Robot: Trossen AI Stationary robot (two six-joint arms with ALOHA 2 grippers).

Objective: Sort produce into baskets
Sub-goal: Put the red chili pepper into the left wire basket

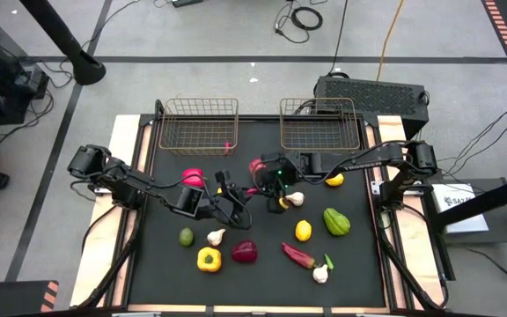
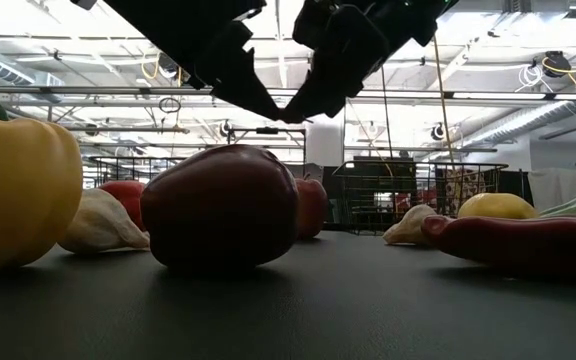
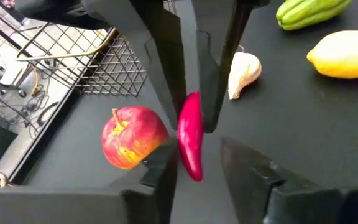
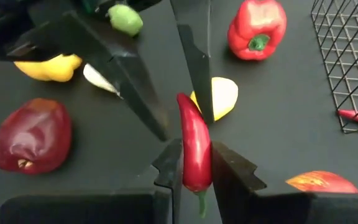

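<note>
Pinching a red chilli (image 4: 194, 149) off the mat in the right gripper (image 4: 194, 167), fingers clamped on its lower half, stalk end hanging below, a little in front of the left basket (image 1: 199, 123) and toward its right-hand corner. Flanking the same chilli with the left gripper (image 3: 197, 154), fingers apart and not yet biting; looks like a handover.

To do it well: close the left fingers squarely across the thick middle of the pod, not the taper. Free the right grip only once the left has closed. Lift clear of the red apple (image 3: 132, 137), nearer that basket than the pod, then carry over the rim before letting go.

Smooth, glossy, hard-looking plastic on the pod: slim, curved, likely to twist or squirt out of a skewed pinch. Open bronze wire mesh on the left basket, with another red chilli (image 1: 228, 145) already lying inside at its front right.
</note>
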